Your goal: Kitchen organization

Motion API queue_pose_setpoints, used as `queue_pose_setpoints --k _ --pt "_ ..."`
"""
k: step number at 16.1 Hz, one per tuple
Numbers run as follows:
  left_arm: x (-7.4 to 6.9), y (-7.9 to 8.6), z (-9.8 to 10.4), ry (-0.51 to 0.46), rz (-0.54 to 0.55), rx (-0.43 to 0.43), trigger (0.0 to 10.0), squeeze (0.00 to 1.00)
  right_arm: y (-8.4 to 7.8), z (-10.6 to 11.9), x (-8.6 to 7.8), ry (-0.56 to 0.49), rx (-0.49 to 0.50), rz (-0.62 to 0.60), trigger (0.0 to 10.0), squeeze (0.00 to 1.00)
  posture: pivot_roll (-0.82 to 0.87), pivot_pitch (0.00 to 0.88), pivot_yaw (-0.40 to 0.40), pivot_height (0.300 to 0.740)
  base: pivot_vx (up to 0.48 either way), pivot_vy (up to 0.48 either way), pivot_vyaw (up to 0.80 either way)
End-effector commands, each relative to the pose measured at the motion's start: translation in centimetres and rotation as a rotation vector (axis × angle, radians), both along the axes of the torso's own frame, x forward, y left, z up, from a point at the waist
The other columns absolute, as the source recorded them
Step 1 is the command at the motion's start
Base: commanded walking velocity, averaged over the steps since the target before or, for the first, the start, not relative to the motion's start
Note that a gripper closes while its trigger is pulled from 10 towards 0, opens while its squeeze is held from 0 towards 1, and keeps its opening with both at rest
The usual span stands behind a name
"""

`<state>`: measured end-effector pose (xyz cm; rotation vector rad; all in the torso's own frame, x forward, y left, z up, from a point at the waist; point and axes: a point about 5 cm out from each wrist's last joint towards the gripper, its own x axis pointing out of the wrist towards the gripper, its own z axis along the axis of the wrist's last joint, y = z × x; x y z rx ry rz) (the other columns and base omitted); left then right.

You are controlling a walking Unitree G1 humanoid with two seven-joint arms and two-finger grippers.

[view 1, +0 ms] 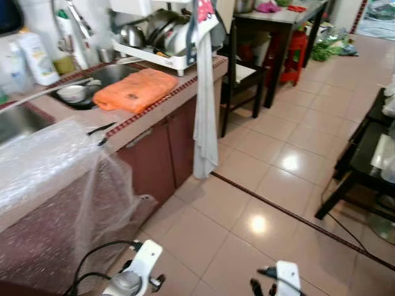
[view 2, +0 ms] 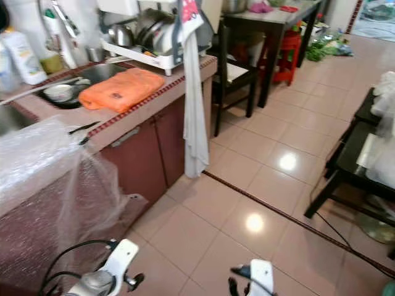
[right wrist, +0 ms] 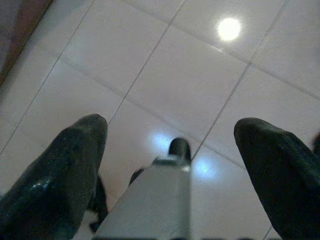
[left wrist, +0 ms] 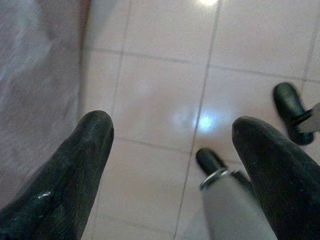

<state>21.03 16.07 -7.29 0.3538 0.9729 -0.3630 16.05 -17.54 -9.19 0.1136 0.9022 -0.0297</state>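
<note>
Left eye view: The kitchen surface (view 1: 145, 120) runs along the robot's left, carrying an orange cloth (view 1: 134, 90) beside a sink (view 1: 99, 80) with a bowl (view 1: 72, 93) in it; a dish rack (view 1: 162, 38) full of pots stands farther along, and a grey towel (view 1: 205, 111) hangs off the surface's far corner.

Left eye view, nearer: Bubble wrap (view 1: 43, 163) lies draped over the near end of the surface and down its cabinet front.

Right eye view: Both arms hang low over the tiled floor (view 2: 247, 179); a dark table (view 2: 271, 18) and a chair (view 2: 231, 68) stand ahead, a black rack (view 2: 364, 148) on the robot's right.

Left wrist view: The left pincer (left wrist: 172, 145) is spread wide, nothing between its fingers (left wrist: 75, 170), pointing down at bare tile with the cabinet front at the frame's edge.

Right wrist view: The right pincer (right wrist: 170, 145) is likewise spread and empty, aimed at the floor.

Key relation: The things to be tidied, the orange cloth and the sink's contents, lie up and to the left of both pincers, well apart from them; the cloth's long axis runs roughly along the surface.

Nearer arm: By this judgement, the left arm, which hangs just beside the cabinet, is the better placed to reach the surface, once raised.
</note>
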Motion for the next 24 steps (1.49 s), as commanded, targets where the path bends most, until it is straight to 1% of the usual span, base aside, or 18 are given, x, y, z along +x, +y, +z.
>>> queue_pose_setpoints --k 1,3,6,9,13,17,20,23,24 --pt "0.1 -0.1 0.1 0.000 -0.008 0.002 10.0 0.00 0.1 -0.3 -0.6 0.021 -0.005 0.031 10.0 0.00 -0.13 0.000 0.067 0.740 0.000 0.000 0.00" --pt "0.3 -0.3 0.1 0.000 -0.025 0.004 10.0 0.00 0.0 -0.4 -1.1 0.036 -0.016 0.045 10.0 0.00 -0.13 0.000 0.069 0.740 0.000 -0.127 0.00" --pt "0.4 -0.4 0.2 -0.004 -0.053 0.016 10.0 0.00 0.3 -0.4 -0.9 0.032 -0.020 0.056 10.0 0.00 -0.14 0.000 0.078 0.740 0.000 -0.290 0.00" --pt "0.6 -0.2 0.3 -0.004 -0.064 0.024 10.0 0.00 0.6 -0.5 -1.0 0.035 -0.027 0.078 10.0 0.00 -0.14 0.000 0.082 0.740 0.000 -0.480 0.00" --pt "0.7 -0.1 0.4 -0.008 -0.099 0.051 10.0 0.00 0.3 -0.6 -1.4 0.046 -0.039 0.079 10.0 0.00 -0.14 0.000 0.087 0.740 0.000 -0.480 0.00" --pt "0.7 -0.3 0.4 -0.005 -0.102 0.041 10.0 0.00 -0.1 -0.6 -1.6 0.053 -0.051 0.081 10.0 0.00 -0.15 0.000 0.091 0.740 0.000 -0.480 0.00" --pt "0.5 -0.4 0.3 0.005 -0.118 0.051 10.0 0.00 0.1 -0.6 -1.6 0.049 -0.055 0.085 10.0 0.00 -0.15 0.000 0.094 0.740 0.000 -0.480 0.00" --pt "0.3 -0.3 0.2 0.010 -0.122 0.060 10.0 0.00 0.2 -0.7 -1.8 0.053 -0.054 0.086 10.0 0.00 -0.15 0.000 0.093 0.740 0.000 -0.331 0.00" --pt "0.3 -0.2 0.2 0.010 -0.122 0.062 10.0 0.00 0.1 -0.7 -1.8 0.055 -0.055 0.088 10.0 0.00 -0.15 0.000 0.093 0.740 0.000 0.000 0.00"
